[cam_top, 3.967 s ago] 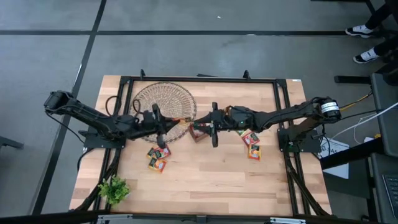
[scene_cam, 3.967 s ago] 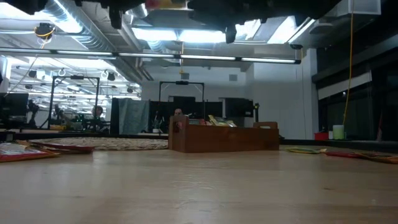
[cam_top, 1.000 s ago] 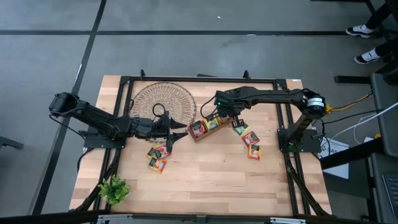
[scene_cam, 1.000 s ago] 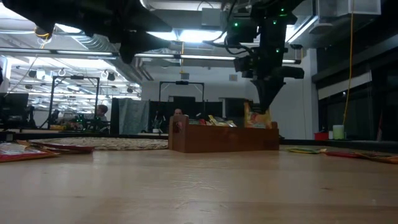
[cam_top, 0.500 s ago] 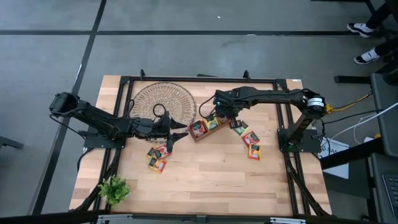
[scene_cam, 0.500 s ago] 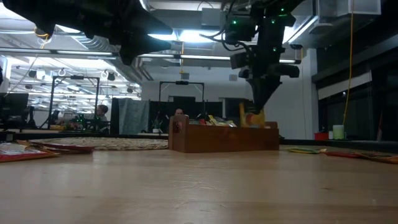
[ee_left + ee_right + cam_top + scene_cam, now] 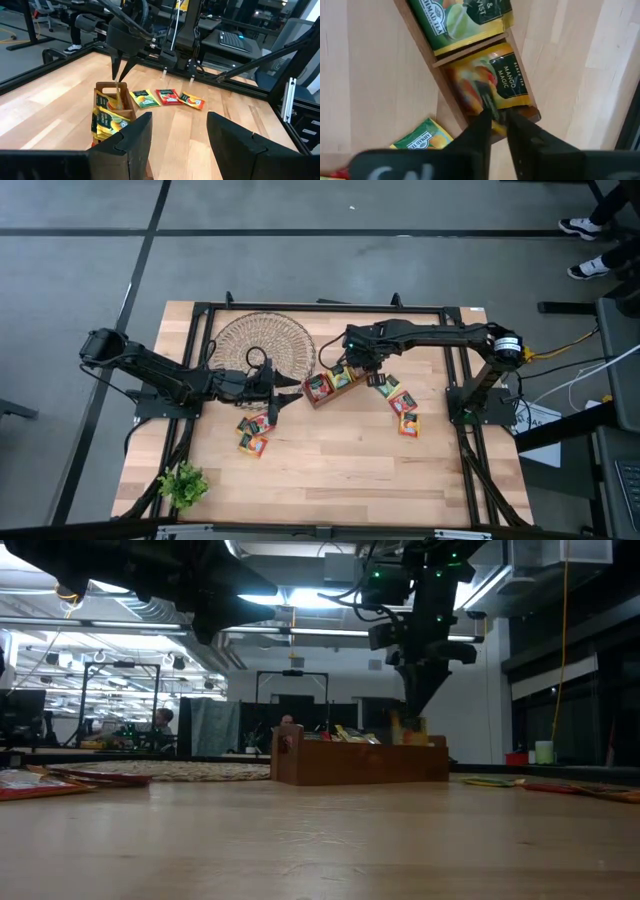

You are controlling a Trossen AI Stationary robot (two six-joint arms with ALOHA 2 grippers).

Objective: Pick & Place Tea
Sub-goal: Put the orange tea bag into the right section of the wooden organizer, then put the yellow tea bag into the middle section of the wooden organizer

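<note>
My right gripper (image 7: 495,117) hangs over the end compartment of the wooden tray (image 7: 335,382), fingertips at the top edge of a Mango Magic sachet (image 7: 492,85) standing inside it. The fingers sit only a sliver apart, and I can't tell whether they grip the packet or merely touch it. A green sachet (image 7: 457,20) fills the next compartment. Three more sachets (image 7: 167,97) lie flat on the table (image 7: 330,460) beside the tray. My left gripper (image 7: 177,137) waits with its fingers spread wide and nothing between them, near the wicker dish (image 7: 265,340).
</note>
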